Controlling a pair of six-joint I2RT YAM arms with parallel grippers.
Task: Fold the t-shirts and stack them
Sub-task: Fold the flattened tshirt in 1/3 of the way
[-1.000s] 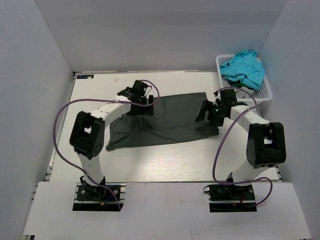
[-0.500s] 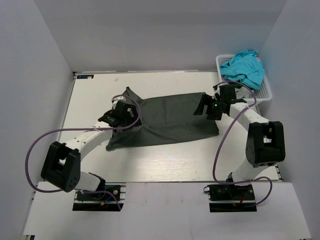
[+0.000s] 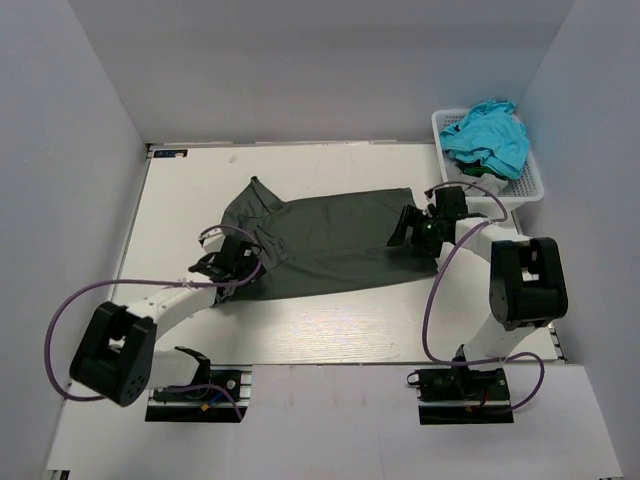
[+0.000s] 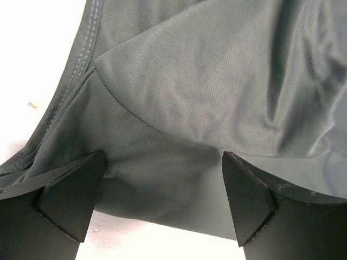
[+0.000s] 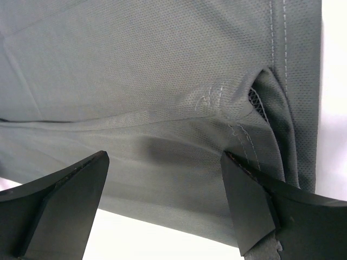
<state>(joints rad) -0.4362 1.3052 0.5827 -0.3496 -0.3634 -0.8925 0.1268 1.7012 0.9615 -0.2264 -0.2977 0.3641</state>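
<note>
- the dark grey t-shirt [image 3: 335, 240] lies flat on the white table [image 3: 190, 190], near its middle, stretched as a long band from left to right. 1 pointed flap of it sticks out toward the far left.
- the left pincer [image 3: 228, 266] sits low over the near-left end of this shirt, with its arm lying close to the table.
- in the left wrist view its 2 fingers [image 4: 70, 197] stand wide apart, with slack cloth lying between and beyond them. a curved fold edge and a stitched hem show there, and a strip of bare table shows at the near edge. nothing is pinched.
- the right pincer [image 3: 415, 225] is over the shirt's right end.
- in the right wrist view its jaws also gape wide over fine grey mesh cloth. a line of pale stitching runs across the cloth to a sleeve opening near the right-hand finger [image 5: 252, 203]. no cloth is clamped, and i cannot tell whether the tips touch the fabric.
- a white lattice basket [image 3: 530, 188] stands at the table's far right corner, near the right pincer.
- a turquoise t-shirt [image 3: 488, 135] is heaped in the basket and rises above its rim.
- a purple cable [image 3: 55, 325] loops out beside the left arm.
</note>
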